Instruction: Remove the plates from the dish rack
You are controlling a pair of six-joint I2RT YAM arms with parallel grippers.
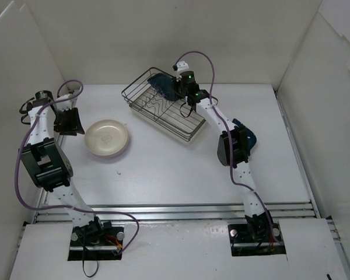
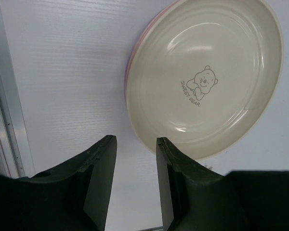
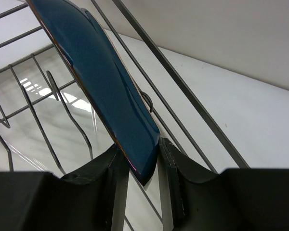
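The dish rack [image 1: 157, 121] stands at the back of the table. One dark blue plate [image 1: 162, 83] leans upright at its far end. My right gripper [image 1: 176, 87] is at that plate. In the right wrist view both fingers press on the lower rim of the dark blue plate [image 3: 101, 77], so the right gripper [image 3: 139, 150] is shut on it, with rack wires [image 3: 183, 86] behind. A cream plate [image 1: 107, 138] lies flat on the table at the left. My left gripper [image 2: 136, 142] hangs open and empty just beside the cream plate [image 2: 204, 77], which has a pink rim [image 2: 130, 65] showing beneath it.
Another dark blue plate [image 1: 249, 137] lies on the table to the right, partly hidden under the right arm. White walls close in the table on the left, back and right. A metal rail [image 2: 5, 110] runs along the table's left edge.
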